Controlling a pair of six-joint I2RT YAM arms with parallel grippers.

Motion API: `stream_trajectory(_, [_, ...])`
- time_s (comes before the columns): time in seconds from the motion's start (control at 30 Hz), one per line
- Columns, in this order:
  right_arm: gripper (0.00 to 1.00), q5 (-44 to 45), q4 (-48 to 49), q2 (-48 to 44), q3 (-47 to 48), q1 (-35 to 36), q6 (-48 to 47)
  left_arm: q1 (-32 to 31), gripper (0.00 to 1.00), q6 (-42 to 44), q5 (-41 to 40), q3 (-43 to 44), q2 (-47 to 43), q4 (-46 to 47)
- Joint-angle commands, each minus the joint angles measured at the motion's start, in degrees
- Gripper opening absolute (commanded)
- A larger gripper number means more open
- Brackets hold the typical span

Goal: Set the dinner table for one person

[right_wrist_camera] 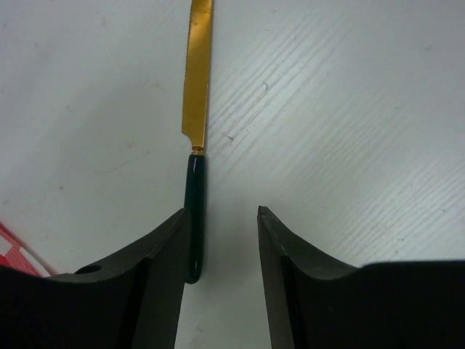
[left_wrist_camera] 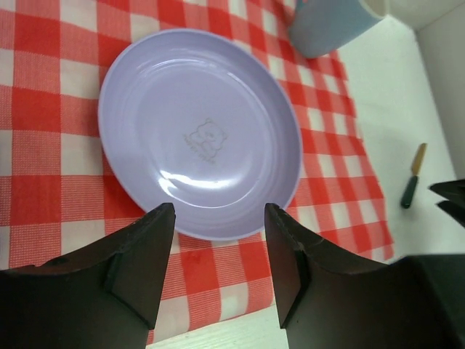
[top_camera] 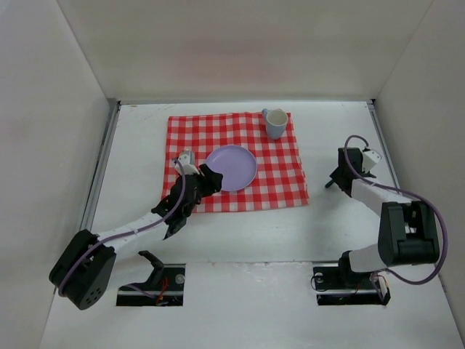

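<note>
The white table (top_camera: 232,240) fills the top view. At its centre the checked cloth (top_camera: 240,156) carries a purple plate (top_camera: 231,167), with a blue mug (top_camera: 275,123) at the cloth's upper right corner. The knife (right_wrist_camera: 196,131) lies on bare table to the right of the cloth. The right gripper (right_wrist_camera: 221,212) hangs over it with jaws spread and nothing held between them. In the right wrist view the gold blade (right_wrist_camera: 197,73) runs to the top of the frame. The dark handle (right_wrist_camera: 195,218) sits left of centre, close beside the finger (right_wrist_camera: 145,283) on that side and partly hidden behind it, but in the gap. The step in hand looks to be picking up the knife, and the grasp is not lined up yet. Closing from here would likely nudge the handle aside or catch only its edge. It would be better to shift the gripper toward the frame's left until the handle sits mid-gap. Then it can descend until the tips flank the handle near the table and close on the handle, not the thin blade. Lifted level, the knife belongs on the cloth just right of the plate. The left gripper (left_wrist_camera: 218,207) is open and empty over the plate's rim at the bottom of its view, and ought to be out of that path.
</note>
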Motion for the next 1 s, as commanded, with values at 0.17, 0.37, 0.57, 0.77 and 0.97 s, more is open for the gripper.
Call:
stream_trajectory(0.17, [0.48, -1.3, 1.97, 3.99, 4.83, 0.19, -4.0, -0.56, 0.51, -0.55, 1.1, -1.45, -4.69, 5.92])
stream_trajectory(0.37, [0.46, -4.11, 1.36, 8.3, 6.76, 0.28, -4.26, -0.47, 0.51, -0.64, 0.84, -2.24, -4.16, 8.02])
stream_trajectory(0.57, [0.43, -6.39, 1.62, 11.2, 8.43, 0.37, -4.35, 0.15, 0.51, -0.47, -2.32, -5.4, -9.26, 10.83])
stream_trajectory(0.77, [0.25, -6.83, 1.01, 13.4, 8.96, 0.37, -4.0, 0.85, 0.52, 0.15, -5.4, -7.16, -11.64, 11.98])
stream_trajectory(0.97, [0.13, -2.98, -0.22, 8.76, 7.91, 0.63, -4.17, 2.17, 0.52, -0.2, -5.23, -7.43, -11.37, 11.98])
